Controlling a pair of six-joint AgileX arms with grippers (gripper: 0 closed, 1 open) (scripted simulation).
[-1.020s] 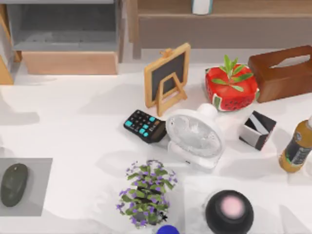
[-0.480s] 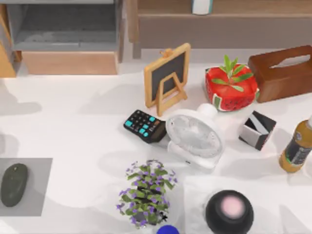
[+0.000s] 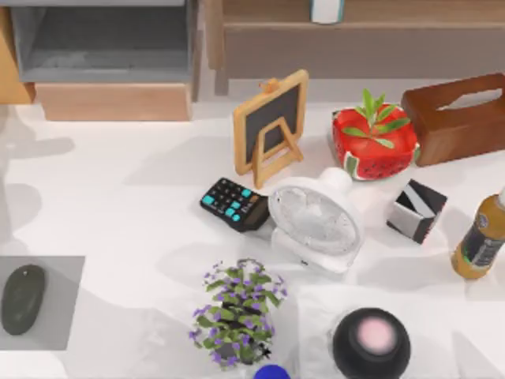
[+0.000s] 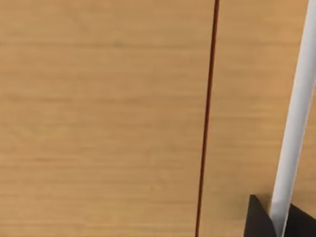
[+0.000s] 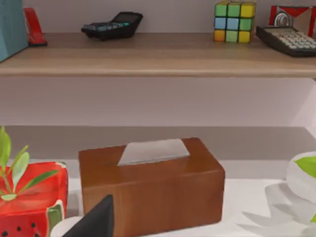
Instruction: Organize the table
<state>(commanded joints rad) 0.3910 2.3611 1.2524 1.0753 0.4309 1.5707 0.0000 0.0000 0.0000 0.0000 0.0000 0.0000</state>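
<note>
The white table point(image 3: 118, 197) carries a dark mouse point(image 3: 21, 298) on a grey pad point(image 3: 59, 312) at its left. Near the middle are a black calculator point(image 3: 233, 204), a small wooden chalkboard point(image 3: 271, 125) and a white fan point(image 3: 316, 217). A watermelon-patterned planter point(image 3: 373, 142) point(image 5: 29, 195) and a brown tissue box point(image 3: 458, 117) point(image 5: 150, 185) sit at the right. A dark part of my right gripper point(image 5: 98, 219) shows close in front of the tissue box. My left gripper point(image 4: 269, 222) shows as a dark tip against a wooden panel point(image 4: 98, 118).
A wood-and-grey shelf unit point(image 3: 110, 87) runs along the back; its board point(image 5: 148, 54) holds a colour cube point(image 5: 234, 20) and calculators. A purple-flowered plant point(image 3: 235, 314), a black round speaker point(image 3: 371, 341), a black-and-white box point(image 3: 417, 209) and a bottle point(image 3: 481, 237) stand at the front and right.
The shadows on the table's left side have shifted toward the shelf. None of the objects on the table has moved.
</note>
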